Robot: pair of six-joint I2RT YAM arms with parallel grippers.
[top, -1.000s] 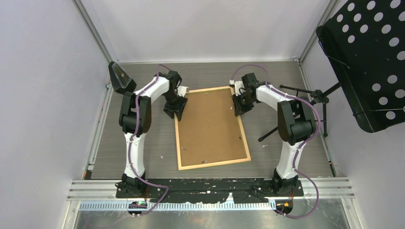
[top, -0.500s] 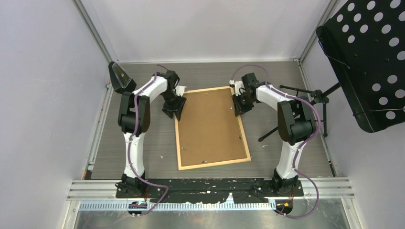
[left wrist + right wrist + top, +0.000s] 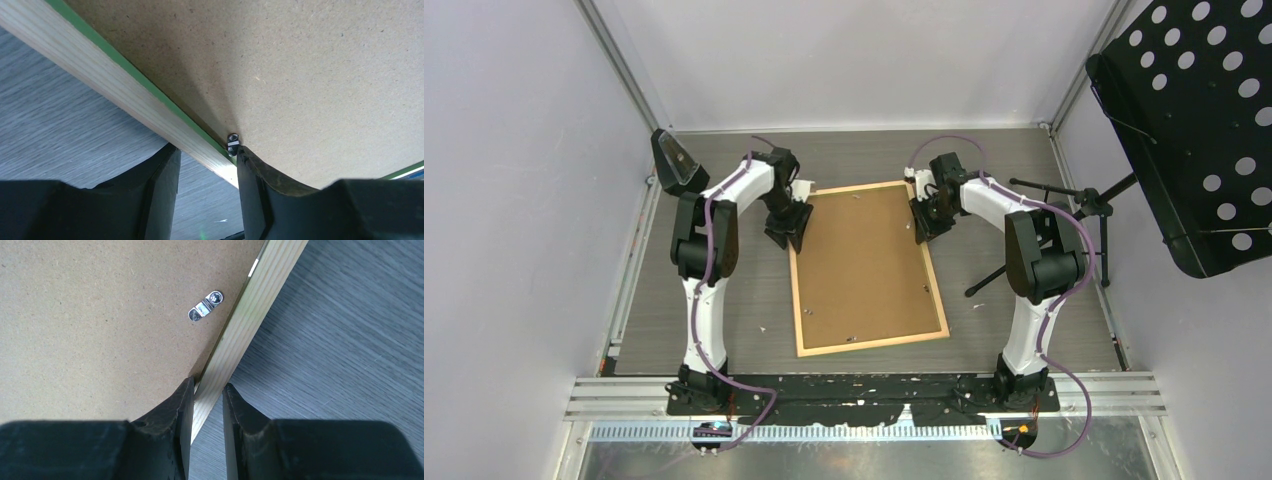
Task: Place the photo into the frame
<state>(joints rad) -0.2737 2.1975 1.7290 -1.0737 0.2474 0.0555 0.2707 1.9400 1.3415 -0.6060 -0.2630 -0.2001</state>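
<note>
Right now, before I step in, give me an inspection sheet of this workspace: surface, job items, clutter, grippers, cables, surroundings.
Surface: grey wood-grain table, a few pale specks.
Job's things: frame lies back up, brown backing board in it; photo not seen.
Clutter: black wedge-shaped object at the far left corner.
Grippers: left gripper straddles the frame's left rail, grip unclear; right gripper closed on the right rail.
Cables: purple cables run along both arms.
Surroundings: plain white walls; black perforated stand on the right.
</note>
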